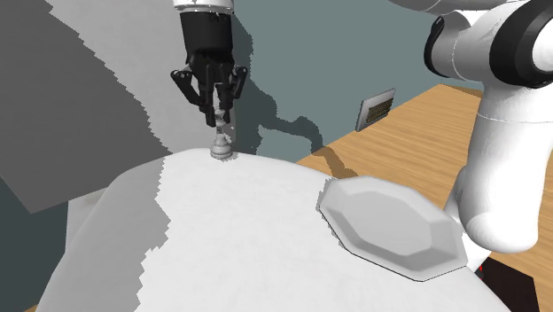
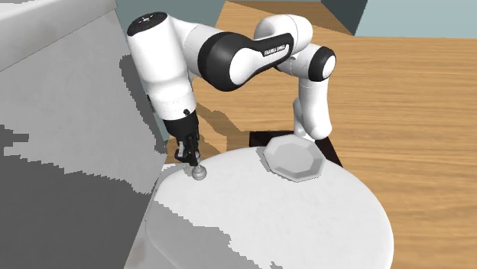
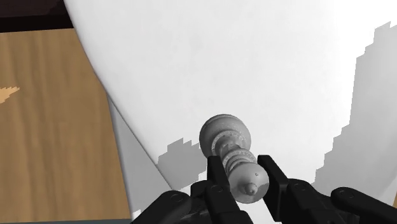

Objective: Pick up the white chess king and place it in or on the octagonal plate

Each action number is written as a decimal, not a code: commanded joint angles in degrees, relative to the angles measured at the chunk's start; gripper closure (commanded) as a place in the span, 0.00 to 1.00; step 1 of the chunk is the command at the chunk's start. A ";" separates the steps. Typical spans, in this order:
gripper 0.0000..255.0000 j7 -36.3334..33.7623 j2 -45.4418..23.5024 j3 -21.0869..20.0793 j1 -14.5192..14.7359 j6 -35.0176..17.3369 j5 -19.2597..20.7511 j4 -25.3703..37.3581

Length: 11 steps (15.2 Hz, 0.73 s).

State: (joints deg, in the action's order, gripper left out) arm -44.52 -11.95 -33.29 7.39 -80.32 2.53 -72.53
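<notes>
Chess king [image 3: 235,158] looks light, stiff and kinda slick; pincer [image 3: 242,168] is clamped on its upper stem, base on the desk [image 1: 266,230].

Glossy white arm [image 2: 164,69] with black joint bands, small lettering on one, all-black two-fingered claw [image 1: 217,118]

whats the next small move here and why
Probably lift straight up: the gripper looks shut on the king near its top, the base sits on the table, and the plate lies well apart from it.
</notes>
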 commanded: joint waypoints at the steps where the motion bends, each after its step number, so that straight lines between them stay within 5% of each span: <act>1: 1.00 -0.50 -1.26 -0.15 0.68 2.10 0.72 3.19; 11: 1.00 -2.57 -8.66 -0.50 5.68 13.35 5.16 21.18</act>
State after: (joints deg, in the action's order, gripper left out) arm -46.95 -20.07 -33.80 12.65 -67.81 7.34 -52.68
